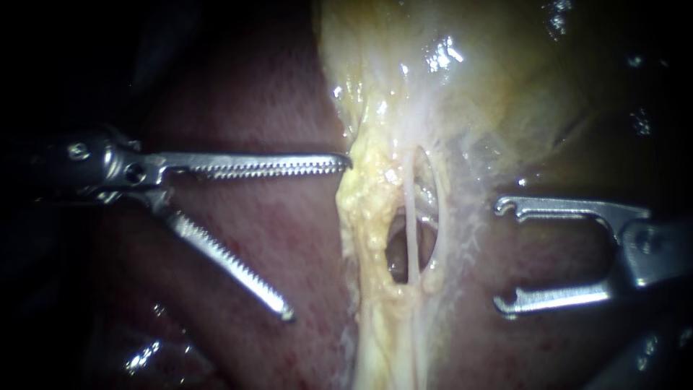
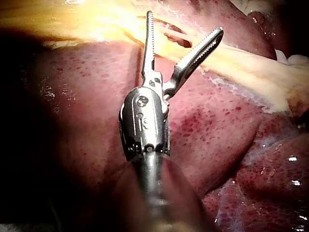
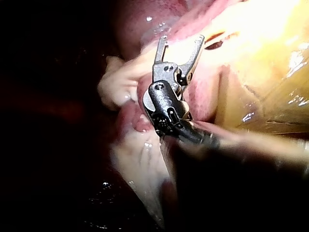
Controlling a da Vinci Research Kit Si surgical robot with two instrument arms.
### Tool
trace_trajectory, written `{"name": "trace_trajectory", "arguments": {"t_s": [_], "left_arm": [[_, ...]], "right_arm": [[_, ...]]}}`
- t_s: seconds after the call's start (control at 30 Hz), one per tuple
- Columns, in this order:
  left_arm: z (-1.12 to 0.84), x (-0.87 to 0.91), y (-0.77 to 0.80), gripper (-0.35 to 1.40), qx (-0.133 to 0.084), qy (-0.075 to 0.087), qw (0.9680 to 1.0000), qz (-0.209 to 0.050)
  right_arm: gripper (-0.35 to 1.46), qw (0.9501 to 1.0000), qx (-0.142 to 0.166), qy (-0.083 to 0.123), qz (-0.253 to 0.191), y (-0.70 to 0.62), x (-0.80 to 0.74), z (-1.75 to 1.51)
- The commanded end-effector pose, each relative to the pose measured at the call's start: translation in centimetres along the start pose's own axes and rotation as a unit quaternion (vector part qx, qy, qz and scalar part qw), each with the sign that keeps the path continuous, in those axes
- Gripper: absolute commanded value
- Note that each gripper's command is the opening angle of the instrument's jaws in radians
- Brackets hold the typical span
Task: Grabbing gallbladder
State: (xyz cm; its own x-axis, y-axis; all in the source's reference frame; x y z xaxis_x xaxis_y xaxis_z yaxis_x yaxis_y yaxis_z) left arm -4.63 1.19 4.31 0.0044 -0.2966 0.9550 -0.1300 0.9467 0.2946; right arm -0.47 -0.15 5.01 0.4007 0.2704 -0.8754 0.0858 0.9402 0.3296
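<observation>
The yellowish gallbladder [image 1: 462,79] fills the upper middle and right of the endoscope view and narrows downward into a fatty band with a window and a thin pale tube [image 1: 411,231] crossing it. My left instrument [image 1: 317,238] comes in from the left with toothed jaws wide open; the upper jaw's tip touches the fatty edge, the lower jaw hangs over the liver [image 1: 267,238]. My right instrument [image 1: 505,256] has hooked jaws open, just right of the band, holding nothing. The wrist views show the same: left instrument [image 2: 186,24], right instrument [image 3: 182,42].
Dark red liver [image 2: 82,121] surrounds the band on both sides. Wet glistening tissue lies at the lower left [image 1: 144,354]. The far left and right edges of the endoscope view are in darkness.
</observation>
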Motion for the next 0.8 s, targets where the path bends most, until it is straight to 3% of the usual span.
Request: {"name": "trace_trajectory", "arguments": {"t_s": [0.03, 0.3, 0.37, 0.47, 0.63, 0.8], "left_arm": [[0.00, 0.00, 0.00, 1.14, 0.000, 0.000, 1.0000, 0.000], [0.00, -0.01, 0.00, 1.13, 0.001, 0.000, 1.0000, 0.000], [-0.01, -0.02, 0.00, 1.13, 0.000, -0.002, 0.9998, -0.021], [-0.02, -0.06, 0.00, 1.11, -0.022, -0.002, 0.9980, -0.060], [-0.02, -0.16, 0.01, 1.03, -0.067, 0.004, 0.9922, -0.105], [0.00, -0.20, 0.04, 0.91, -0.115, 0.029, 0.9827, -0.142]], "right_arm": [[0.57, 1.0000, 0.000, 0.000, 0.000, 0.00, 0.00, 0.00], [0.57, 1.0000, 0.000, 0.000, 0.000, 0.00, 0.00, 0.00], [0.57, 1.0000, 0.000, 0.000, 0.000, 0.00, 0.00, 0.00], [0.57, 1.0000, 0.000, 0.000, 0.000, 0.00, 0.00, 0.00], [0.57, 1.0000, 0.000, 0.000, 0.000, 0.00, 0.00, 0.00], [0.57, 1.0000, 0.000, 0.000, 0.003, 0.00, 0.00, 0.00]]}}
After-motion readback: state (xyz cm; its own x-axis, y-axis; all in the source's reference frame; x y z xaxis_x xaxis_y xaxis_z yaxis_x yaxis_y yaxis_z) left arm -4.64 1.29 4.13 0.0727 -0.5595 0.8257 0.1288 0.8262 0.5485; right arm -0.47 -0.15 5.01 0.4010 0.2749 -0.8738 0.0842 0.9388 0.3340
